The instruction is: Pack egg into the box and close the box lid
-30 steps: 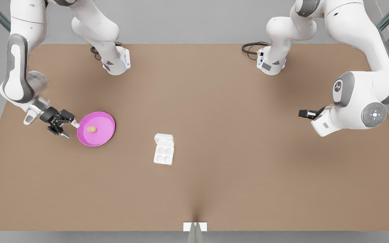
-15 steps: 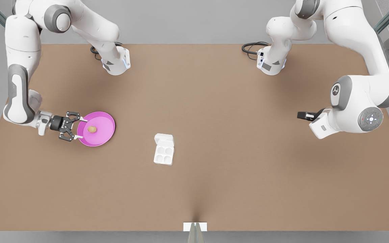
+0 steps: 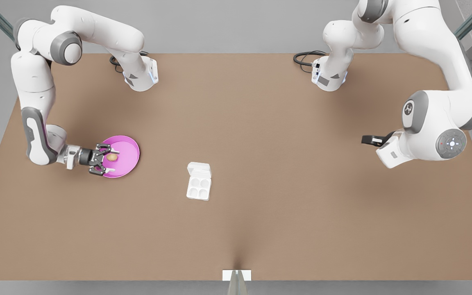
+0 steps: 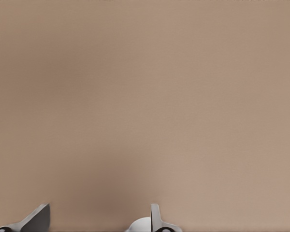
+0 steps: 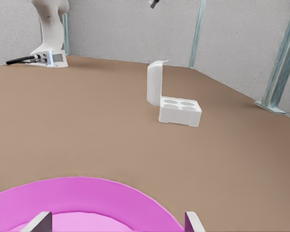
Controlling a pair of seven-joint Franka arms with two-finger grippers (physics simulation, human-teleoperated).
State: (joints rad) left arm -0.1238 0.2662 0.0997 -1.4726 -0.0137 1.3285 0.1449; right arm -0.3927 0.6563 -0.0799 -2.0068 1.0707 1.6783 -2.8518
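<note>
I am at the pickup, the 1st step of packing. My right gripper lies low over the near edge of the pink plate at the front view's left, its fingers spread apart with the egg between them and not yet held; my right wrist view looks out between 2 fingertips standing wide over the plate's rim. The egg rests on the plate, a little toward the gripper from the plate's middle. Next, as I judge it, I must make sure the egg sits between the pads, then close gently, since a small oval thing may roll off on the smooth plate if 1 finger nudges it first, and the raised rim could catch a finger if I come in too low. The box sits near the table's middle, well apart from the plate, its 4 cups bare and the box lid standing upright on its hinge, so the way in from above is free. The brown table between plate and box is bare. My left gripper waits at the front view's right, over bare table, its fingers apart and holding nothing.
</note>
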